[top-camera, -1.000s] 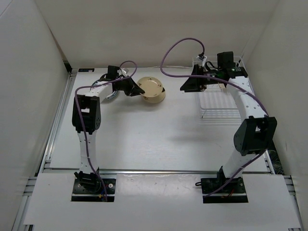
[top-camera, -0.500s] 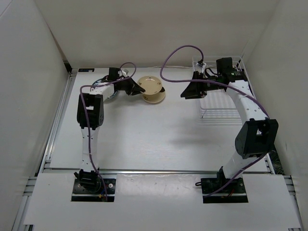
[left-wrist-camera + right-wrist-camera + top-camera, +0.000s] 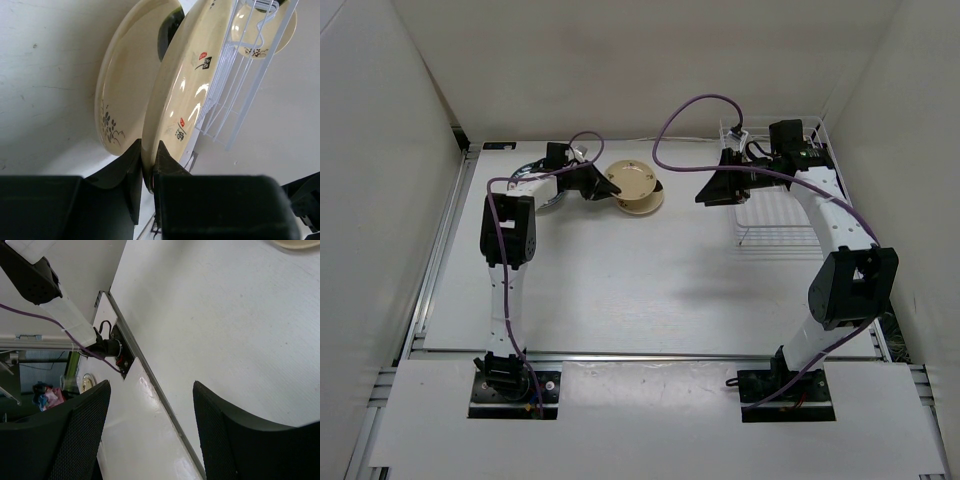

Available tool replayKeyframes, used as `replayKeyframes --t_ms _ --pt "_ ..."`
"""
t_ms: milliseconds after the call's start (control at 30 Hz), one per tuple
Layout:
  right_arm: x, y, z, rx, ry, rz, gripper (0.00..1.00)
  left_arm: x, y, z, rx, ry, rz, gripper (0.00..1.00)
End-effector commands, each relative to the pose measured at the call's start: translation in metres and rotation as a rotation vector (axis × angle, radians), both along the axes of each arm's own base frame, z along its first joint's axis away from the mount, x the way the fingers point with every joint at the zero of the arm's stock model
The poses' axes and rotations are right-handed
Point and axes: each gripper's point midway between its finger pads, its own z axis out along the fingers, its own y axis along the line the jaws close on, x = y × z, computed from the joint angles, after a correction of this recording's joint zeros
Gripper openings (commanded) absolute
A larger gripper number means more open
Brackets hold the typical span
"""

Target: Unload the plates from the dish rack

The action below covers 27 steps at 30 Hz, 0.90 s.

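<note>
Fig.: my L gripper (image 3: 148, 165), jaws narrow, pinches the rim of a cream plate (image 3: 185, 95). It's held at a slight tilt, prob. to lower onto the stack (image 3: 645, 205) on the table (image 3: 620, 290), well apart from the rack (image 3: 778, 215). Plates are round w/ glossy glaze; rack is thin white wire. My R gripper (image 3: 150, 432) is wide and empty, by the rack.

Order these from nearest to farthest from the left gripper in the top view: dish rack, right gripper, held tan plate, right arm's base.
1. The held tan plate, in the left gripper.
2. The right gripper, further right.
3. The dish rack, far right.
4. The right arm's base, near edge.
</note>
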Motion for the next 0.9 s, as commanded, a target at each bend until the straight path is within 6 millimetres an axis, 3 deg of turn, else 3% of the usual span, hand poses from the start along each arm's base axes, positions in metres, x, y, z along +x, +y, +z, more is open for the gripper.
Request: replayKeyframes --t_ms 0,267,300,533,700,867 --pt "-0.001 0.001 0.006 0.018 -0.051 0.019 0.71 -0.006 -0.012 0.02 -0.004 -0.081 -0.049 0.16" --pt "0.0 0.001 0.004 0.018 -0.051 0.019 0.71 -0.004 -0.011 0.03 0.01 -0.125 -0.055 0.3" --pt "0.0 0.001 0.004 0.018 -0.051 0.019 0.71 -0.004 -0.011 0.03 0.01 -0.126 -0.055 0.35" --pt "-0.001 0.001 0.008 0.021 -0.061 0.015 0.71 -0.004 -0.008 0.033 0.035 -0.153 -0.054 0.39" --pt "0.001 0.001 0.009 0.022 -0.07 0.015 0.71 -0.007 -0.011 0.04 0.055 -0.186 -0.072 0.56" --pt "-0.001 0.001 0.012 0.025 -0.071 0.012 0.71 -0.008 -0.009 0.05 0.118 -0.236 -0.068 0.57"
